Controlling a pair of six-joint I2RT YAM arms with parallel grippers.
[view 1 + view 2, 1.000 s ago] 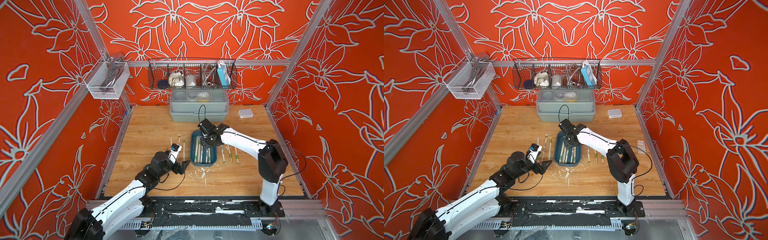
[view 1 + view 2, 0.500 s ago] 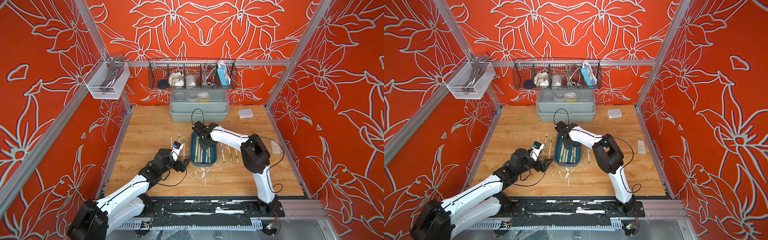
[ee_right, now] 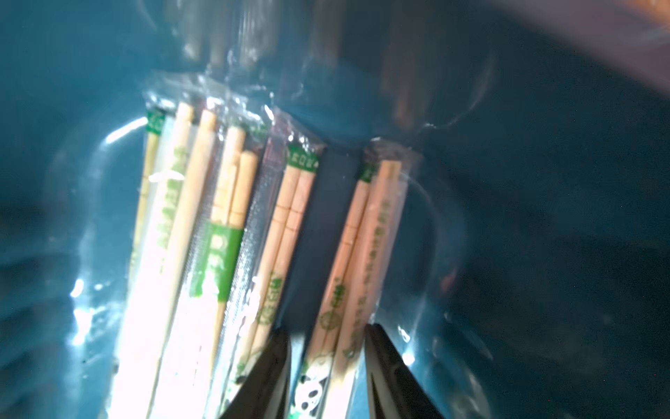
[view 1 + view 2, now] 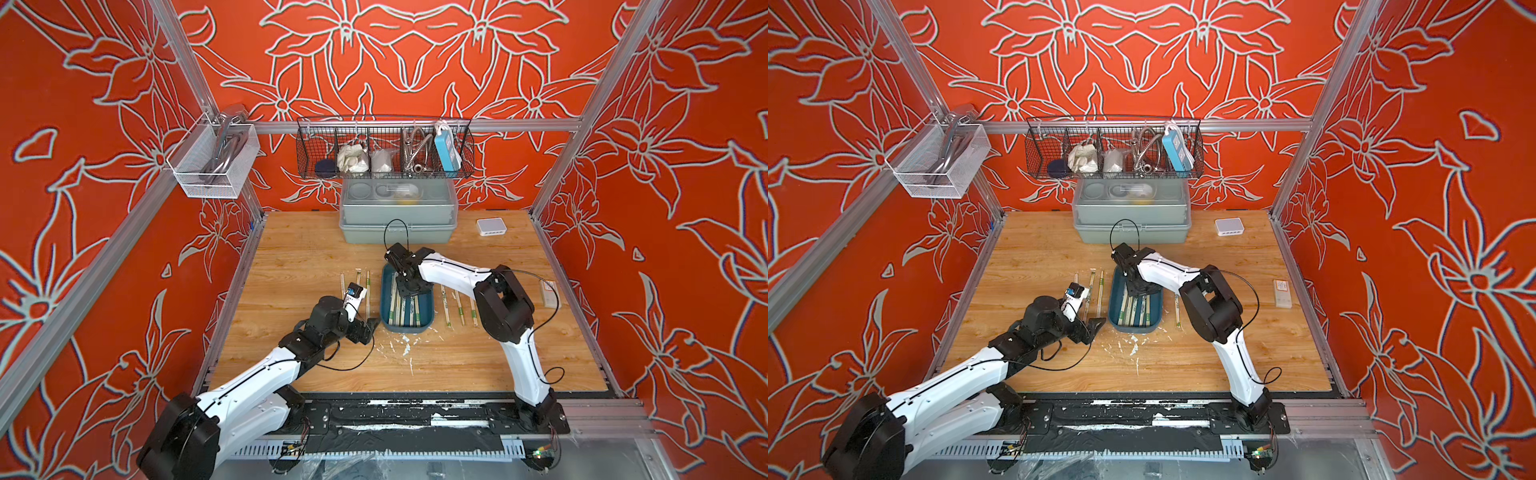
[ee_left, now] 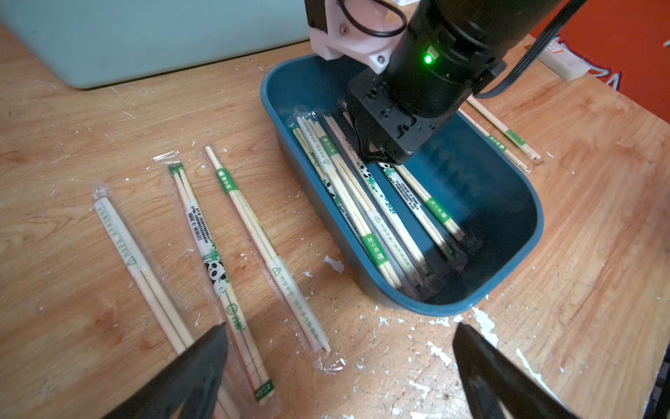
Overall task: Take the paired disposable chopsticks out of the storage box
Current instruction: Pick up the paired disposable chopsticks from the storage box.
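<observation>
Right gripper (image 3: 326,337) is down inside the storage box (image 5: 489,188), jaws part-spread and straddling two wrapped pairs (image 3: 362,254) that lie together a little apart from the main bundle of paired disposable chopsticks (image 5: 362,203). One finger touches a wrapper and a sliver of gap shows at the other, so I judge there is no firm pinch yet. Left gripper (image 5: 339,333) is spread wide and empty, hovering over the tabletop (image 4: 311,257) just beside the box's near end.

Risks:
- The clear wrapper looks slick, so a light squeeze may slip off.
- The inner finger sits close to the neighbouring pair and could snag its film and drag a third.
- The grasp is near one end, so the far end may droop and catch the box wall, shifting the light box.

Room: the box floor on the arm's side is bare. Laid-out pairs (image 5: 214,254) flank the box to one side and more pairs (image 4: 459,305) to the other. The grey-green lidded box (image 4: 399,224) stands near the far end, so lift straight up first.
</observation>
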